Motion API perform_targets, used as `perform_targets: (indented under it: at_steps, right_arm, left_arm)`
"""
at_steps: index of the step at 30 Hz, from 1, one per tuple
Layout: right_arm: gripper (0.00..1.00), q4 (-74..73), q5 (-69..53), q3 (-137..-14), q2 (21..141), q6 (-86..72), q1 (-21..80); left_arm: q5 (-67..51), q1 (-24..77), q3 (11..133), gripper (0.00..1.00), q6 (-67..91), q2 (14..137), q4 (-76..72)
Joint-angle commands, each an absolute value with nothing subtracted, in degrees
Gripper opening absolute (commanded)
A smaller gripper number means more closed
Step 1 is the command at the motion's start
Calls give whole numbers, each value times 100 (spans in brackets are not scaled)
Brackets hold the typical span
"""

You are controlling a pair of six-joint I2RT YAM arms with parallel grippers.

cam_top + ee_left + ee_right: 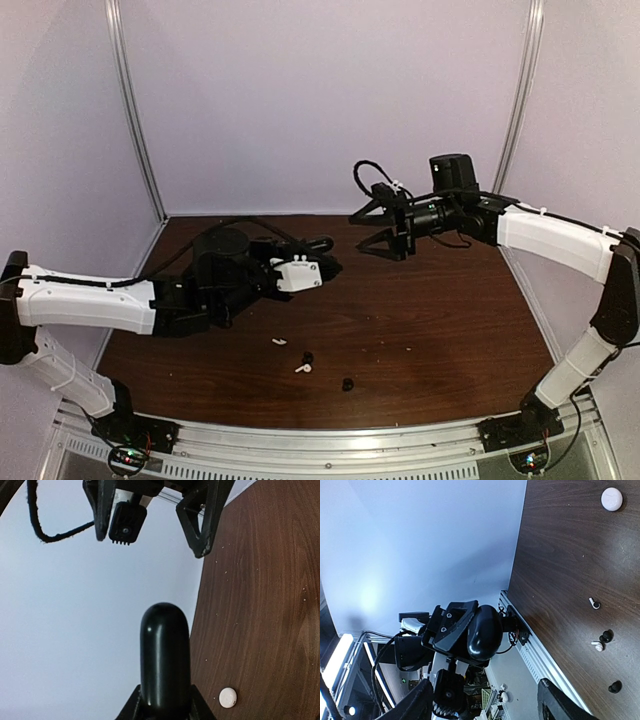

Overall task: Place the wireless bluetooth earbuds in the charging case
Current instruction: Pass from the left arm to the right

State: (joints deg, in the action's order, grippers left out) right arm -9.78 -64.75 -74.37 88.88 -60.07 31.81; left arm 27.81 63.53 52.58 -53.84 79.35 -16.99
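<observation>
Left hand [165, 707] pinching the charging case [165, 650] aloft, right hand [368, 228] spread and empty — both black earbuds [307, 357] [347, 383] lying on the bench [450, 320], neither yet inserted.

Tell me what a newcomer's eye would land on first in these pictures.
The left gripper holds the glossy black charging case up off the table, pointed toward the open right gripper, which hangs in mid-air facing it. Near the table's front edge lie two tiny black earbuds, scattered among two white stemmed earbuds. A pale round disc sits alone farther back.
</observation>
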Motion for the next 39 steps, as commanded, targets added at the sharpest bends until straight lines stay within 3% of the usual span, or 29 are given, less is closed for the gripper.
perform_targets:
  at_steps: [1, 12, 29, 39]
  right_arm:
    - [70, -61, -6729, -7344, 9045, -6646, 3268]
    - [64, 510, -6860, -7487, 9465, -7158, 3507]
    - [42, 1299, -6859, -7392, 9715, -7855, 3713]
    - [33, 1549, -6825, -7331, 9785, -8080, 3800]
  left_arm:
    - [3230, 6454, 5164, 0, -6245, 8023, -2820]
    - [3086, 6530, 5212, 0, -6800, 8274, -3189]
    - [2987, 6530, 5300, 0, -6931, 8464, -3199]
    - [3079, 6530, 5231, 0, -7011, 8411, -3249]
